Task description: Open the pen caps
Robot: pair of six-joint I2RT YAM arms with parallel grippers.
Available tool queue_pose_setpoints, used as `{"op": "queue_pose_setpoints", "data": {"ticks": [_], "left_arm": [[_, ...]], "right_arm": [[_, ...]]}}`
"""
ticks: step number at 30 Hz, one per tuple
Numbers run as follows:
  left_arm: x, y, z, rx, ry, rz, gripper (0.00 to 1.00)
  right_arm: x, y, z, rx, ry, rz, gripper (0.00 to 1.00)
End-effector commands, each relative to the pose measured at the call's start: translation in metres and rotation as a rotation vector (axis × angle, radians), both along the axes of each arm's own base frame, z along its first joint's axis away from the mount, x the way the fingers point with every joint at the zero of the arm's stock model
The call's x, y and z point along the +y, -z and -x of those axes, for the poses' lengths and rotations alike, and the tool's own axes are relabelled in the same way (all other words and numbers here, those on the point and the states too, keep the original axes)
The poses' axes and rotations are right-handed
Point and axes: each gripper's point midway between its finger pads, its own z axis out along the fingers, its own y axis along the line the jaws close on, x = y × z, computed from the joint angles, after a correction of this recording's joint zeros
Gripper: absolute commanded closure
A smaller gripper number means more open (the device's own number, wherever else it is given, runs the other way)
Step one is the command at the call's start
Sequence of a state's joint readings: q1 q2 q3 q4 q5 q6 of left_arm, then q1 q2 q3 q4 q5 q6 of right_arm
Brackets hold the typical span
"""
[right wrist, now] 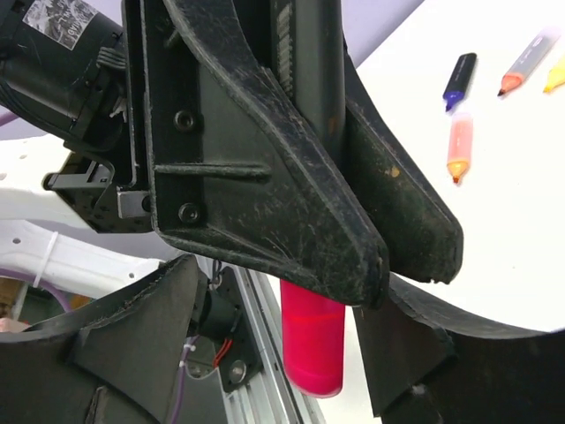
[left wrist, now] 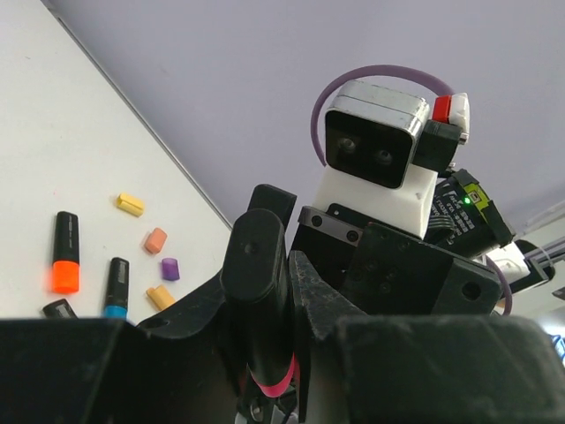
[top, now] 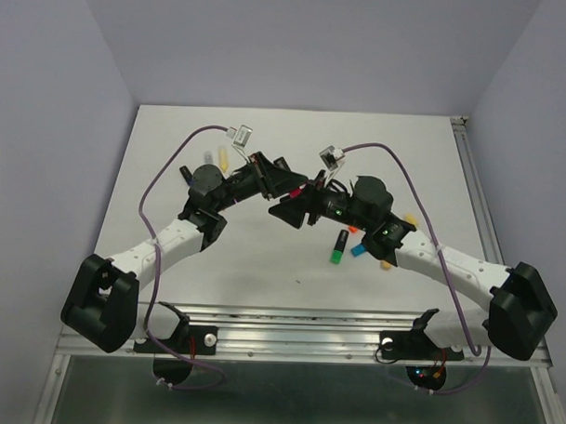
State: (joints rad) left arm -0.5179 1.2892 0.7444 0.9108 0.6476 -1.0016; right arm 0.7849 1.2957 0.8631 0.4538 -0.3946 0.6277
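Observation:
My left gripper [top: 298,186] is shut on a black-barrelled pen [left wrist: 258,291], raised above the table's middle. The pen's pink cap [right wrist: 312,343] sticks out below the left fingers [right wrist: 265,185]; a pink band [left wrist: 275,385] also shows in the left wrist view. My right gripper [top: 298,211] faces it, open, with one finger [right wrist: 415,353] on each side of the pink cap, and I see no grip on it. Loose yellow [left wrist: 131,204], orange [left wrist: 155,239] and purple [left wrist: 170,268] caps lie on the table.
Two capped black pens, one orange [left wrist: 64,252] and one blue [left wrist: 115,287], lie near the loose caps. A green-ended pen [top: 339,247] and other pens lie under the right arm. An orange marker [right wrist: 458,146], a dark blue pen [right wrist: 459,79] and a grey marker [right wrist: 527,62] lie further off.

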Motion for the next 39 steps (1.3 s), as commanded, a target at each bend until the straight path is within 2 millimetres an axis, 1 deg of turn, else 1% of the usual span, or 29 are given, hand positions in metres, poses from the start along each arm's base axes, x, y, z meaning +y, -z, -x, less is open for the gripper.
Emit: {"op": "queue_pose_setpoints", "data": {"ticks": [1,3,5,10,13,14,16,17,18,19,20,21,23,24,25,26,28,29,30,31,32,33,34,35,36,37,38,39], "left_arm": [[0.000,-0.016,0.011,-0.083,0.033,0.040,1.00],[-0.001,-0.015,0.011,-0.082,0.036,0.037,1.00],[-0.001,-0.015,0.011,-0.085,0.040,0.036,1.00],[-0.003,-0.013,0.013,-0.092,0.055,0.025,1.00],[-0.004,-0.011,0.013,-0.091,0.066,0.014,1.00],[-0.005,-0.010,0.012,-0.090,0.067,0.010,1.00],[-0.005,-0.009,0.012,-0.091,0.071,0.004,1.00],[-0.006,-0.008,0.012,-0.091,0.071,-0.003,1.00],[-0.006,-0.008,0.012,-0.093,0.072,-0.008,1.00],[-0.006,-0.009,0.011,-0.096,0.070,-0.013,1.00],[-0.006,-0.007,0.010,-0.095,0.069,-0.018,1.00],[-0.007,-0.007,0.009,-0.100,0.064,-0.028,1.00],[-0.007,-0.007,0.006,-0.097,0.057,-0.039,1.00],[-0.008,-0.006,0.003,-0.102,0.052,-0.048,1.00],[-0.007,-0.006,-0.001,-0.102,0.031,-0.051,1.00],[-0.003,-0.009,-0.010,-0.108,0.002,-0.055,1.00],[0.004,-0.006,-0.035,-0.111,-0.081,-0.078,1.00],[0.016,-0.014,-0.054,-0.122,-0.137,-0.077,1.00],[0.020,-0.007,-0.071,-0.108,-0.168,-0.092,1.00],[0.027,-0.007,-0.087,-0.101,-0.212,-0.095,1.00],[0.033,-0.023,-0.101,-0.129,-0.241,-0.081,1.00],[0.043,-0.013,-0.124,-0.115,-0.281,-0.103,1.00],[0.050,-0.012,-0.141,-0.097,-0.325,-0.107,1.00],[0.054,-0.027,-0.152,-0.134,-0.339,-0.101,1.00],[0.057,-0.025,-0.163,-0.119,-0.358,-0.108,1.00],[0.069,-0.014,-0.182,-0.084,-0.394,-0.116,1.00],[0.073,-0.014,-0.191,-0.083,-0.401,-0.110,1.00],[0.077,-0.017,-0.203,-0.069,-0.411,-0.093,1.00]], "right_arm": [[0.004,-0.049,0.002,-0.076,-0.031,-0.099,0.29],[0.005,-0.048,0.002,-0.072,-0.031,-0.098,0.37],[0.004,-0.050,0.002,-0.073,-0.030,-0.100,0.39],[0.004,-0.051,0.002,-0.079,-0.031,-0.098,0.41],[0.003,-0.050,0.002,-0.079,-0.026,-0.091,0.51],[0.003,-0.051,0.001,-0.081,-0.024,-0.091,0.58],[0.003,-0.049,0.002,-0.073,-0.024,-0.087,0.64],[0.003,-0.049,0.001,-0.072,-0.025,-0.084,0.70],[0.003,-0.048,0.002,-0.069,-0.028,-0.079,0.72],[0.003,-0.047,0.002,-0.070,-0.028,-0.074,0.77],[0.003,-0.045,0.002,-0.069,-0.031,-0.069,0.83],[0.003,-0.043,0.003,-0.068,-0.034,-0.060,0.99],[0.003,-0.039,0.006,-0.083,-0.052,-0.050,0.99],[0.004,-0.035,0.017,-0.107,-0.108,-0.053,0.99],[0.003,-0.033,0.021,-0.131,-0.127,-0.054,0.99],[0.002,-0.029,0.026,-0.141,-0.149,-0.059,0.99],[0.001,-0.011,0.038,-0.116,-0.206,-0.046,0.99],[0.001,-0.002,0.043,-0.096,-0.223,-0.038,0.99],[0.000,0.000,0.052,-0.100,-0.262,-0.054,0.99],[-0.001,0.007,0.059,-0.082,-0.288,-0.057,0.99],[-0.002,0.024,0.074,-0.061,-0.335,-0.038,0.99],[-0.002,0.030,0.079,-0.055,-0.334,-0.033,0.99],[-0.003,0.038,0.086,-0.045,-0.337,-0.019,0.99],[-0.005,0.048,0.099,-0.030,-0.357,-0.007,0.99],[-0.006,0.052,0.102,-0.012,-0.347,-0.007,0.99],[-0.008,0.056,0.110,0.001,-0.373,-0.005,0.99],[-0.009,0.058,0.113,0.032,-0.365,-0.013,0.99],[-0.013,0.066,0.122,0.043,-0.380,-0.011,0.99]]}}
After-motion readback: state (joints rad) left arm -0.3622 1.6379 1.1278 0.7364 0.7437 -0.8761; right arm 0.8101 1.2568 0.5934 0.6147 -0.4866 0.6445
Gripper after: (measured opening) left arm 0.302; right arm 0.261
